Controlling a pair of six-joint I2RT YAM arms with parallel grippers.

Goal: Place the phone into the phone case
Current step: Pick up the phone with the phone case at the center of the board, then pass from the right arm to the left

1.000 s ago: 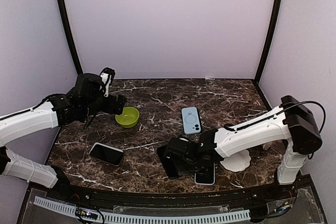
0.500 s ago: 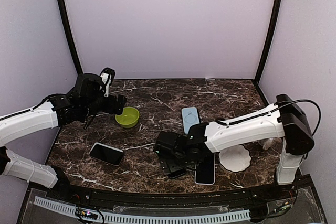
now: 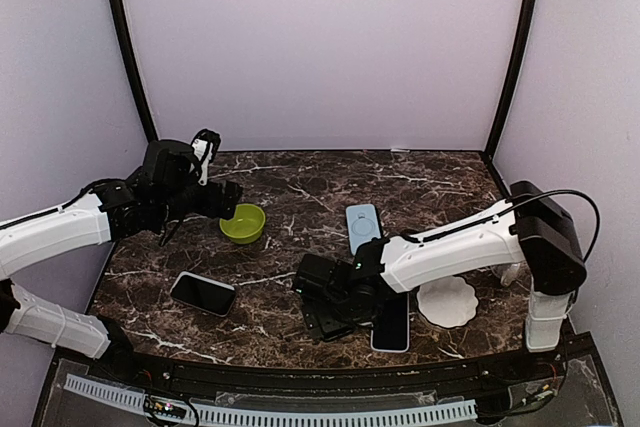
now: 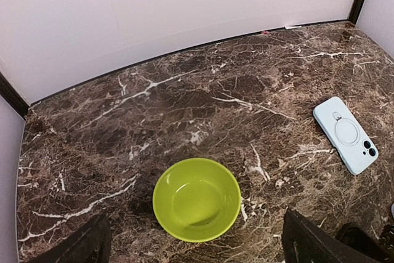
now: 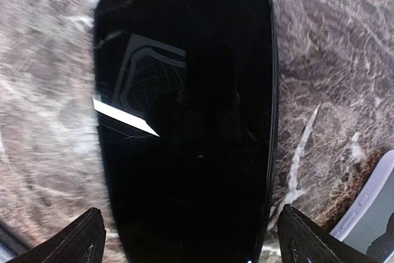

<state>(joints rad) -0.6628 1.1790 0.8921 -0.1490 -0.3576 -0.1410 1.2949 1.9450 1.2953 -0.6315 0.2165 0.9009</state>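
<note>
A black phone lies flat, screen up, on the marble table and fills the right wrist view. My right gripper hangs open just above its near end, one finger on each side, holding nothing. From above, that gripper hides most of the phone. The light blue phone case lies back up farther along the table, partly behind the right arm; it also shows at the right of the left wrist view. My left gripper is open and empty over the far left.
A lime green bowl sits below the left gripper. A second dark-screened phone lies at the front left. A pale-rimmed phone lies by the right gripper, beside a white scalloped plate. Walls enclose the table.
My right gripper has opened around the black phone, which still rests on the table. The right wrist shifted a little to the left. The left arm has not moved.
</note>
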